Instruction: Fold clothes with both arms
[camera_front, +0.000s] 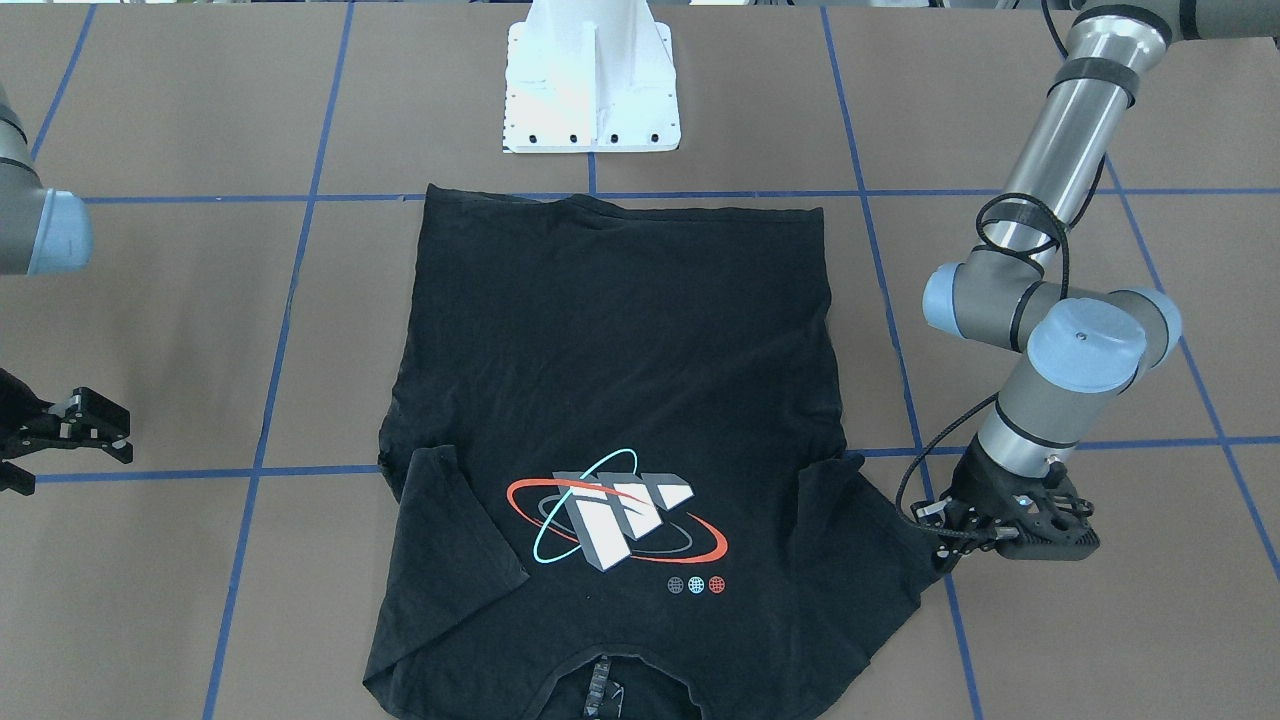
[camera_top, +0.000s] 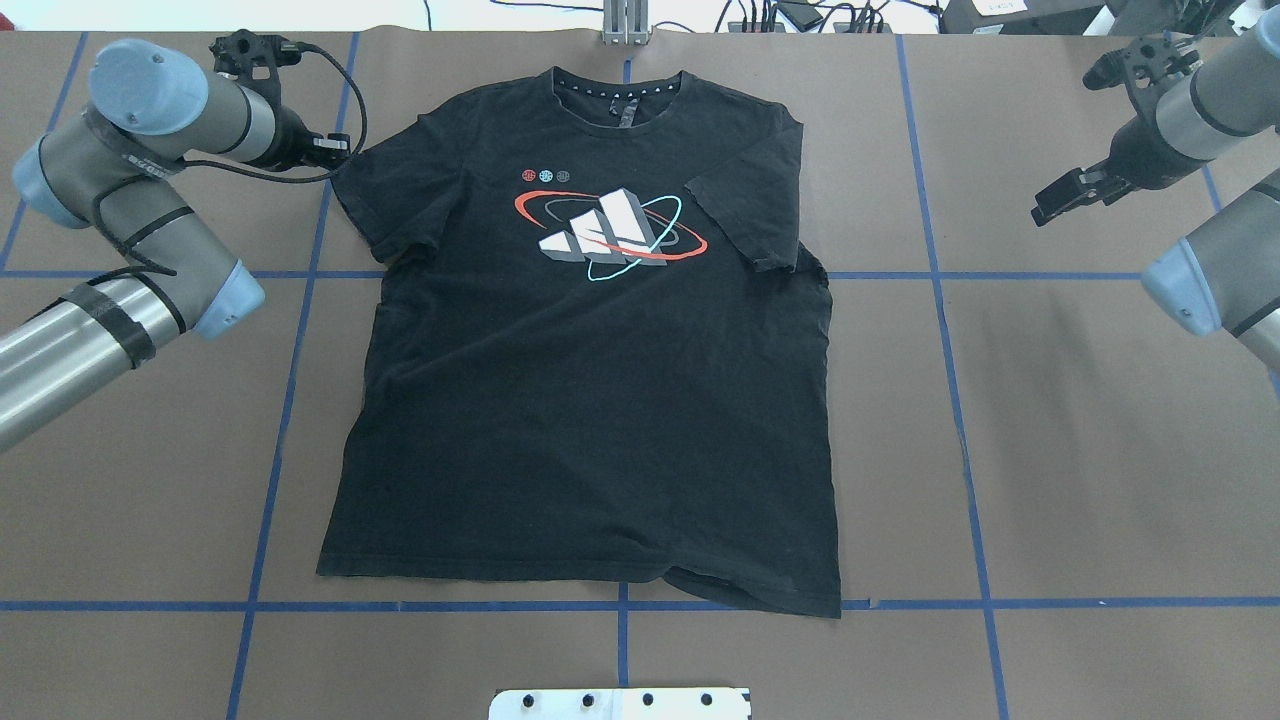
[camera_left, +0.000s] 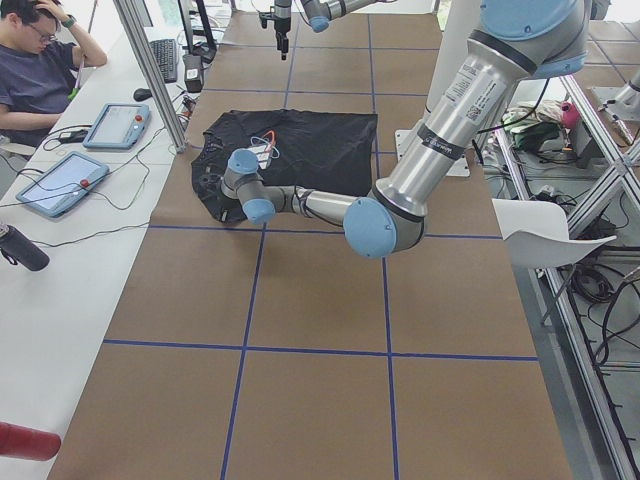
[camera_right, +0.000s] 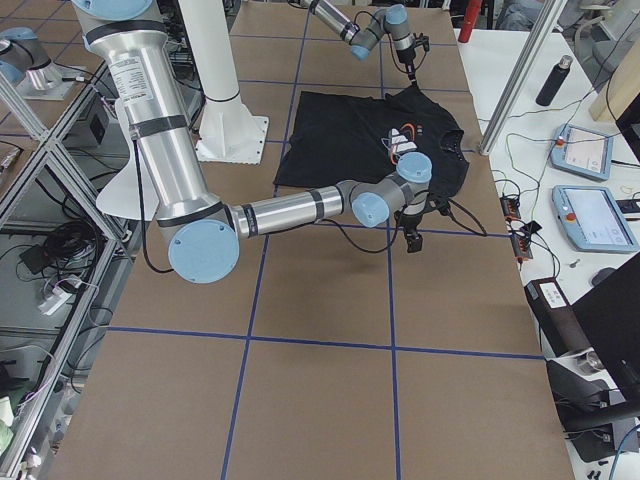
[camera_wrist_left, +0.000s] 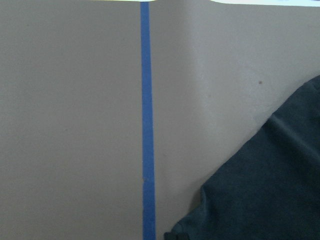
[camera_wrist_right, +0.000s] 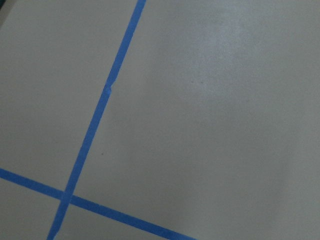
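The black T-shirt (camera_front: 620, 340) lies flat, print side up, in the middle of the brown table, its collar on the far side from the robot; it also shows in the overhead view (camera_top: 590, 420). One sleeve (camera_top: 750, 220) is folded in over the chest. My left gripper (camera_front: 945, 550) is low at the tip of the other sleeve (camera_top: 350, 175) and looks shut on its edge; the left wrist view shows that sleeve (camera_wrist_left: 270, 190) flat on the table. My right gripper (camera_front: 60, 445) is open and empty, well off the shirt's side (camera_top: 1065, 195).
The white pedestal base (camera_front: 590, 90) stands just beyond the shirt's hem. Blue tape lines (camera_top: 940, 300) grid the table. An operator (camera_left: 40, 70), tablets (camera_right: 590, 215) and bottles sit along the far bench.
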